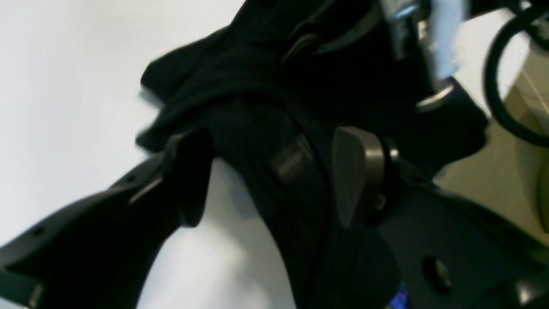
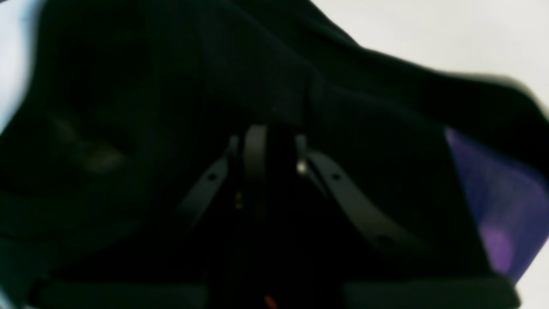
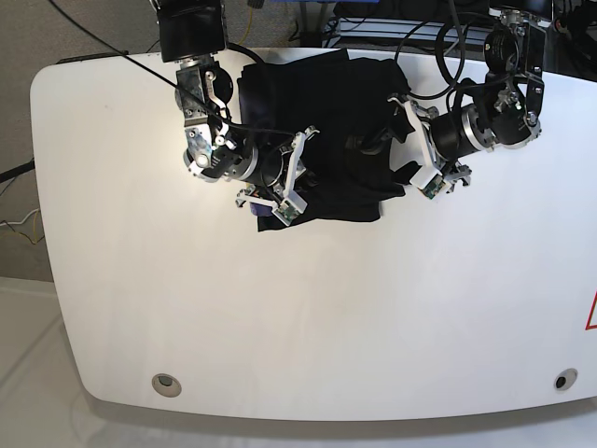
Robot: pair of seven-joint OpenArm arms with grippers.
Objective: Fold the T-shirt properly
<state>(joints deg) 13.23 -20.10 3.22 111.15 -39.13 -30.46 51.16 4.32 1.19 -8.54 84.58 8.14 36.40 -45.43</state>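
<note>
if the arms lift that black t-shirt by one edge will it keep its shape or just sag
It will likely sag: the T-shirt already lies bunched in soft folds on the table. In the left wrist view, cloth drapes limply between the left gripper's spread fingers, so it probably bends freely. It looks thin and light, so a push would more likely wrinkle it than slide it whole.

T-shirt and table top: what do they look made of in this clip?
T-shirt: soft matte black knit, probably cotton jersey; it bunches into rounded folds, and a purple print patch shows in the right wrist view.
Table: hard, smooth white board, likely laminate or painted; flat, even surface with a faint sheen and rounded corners.
</note>
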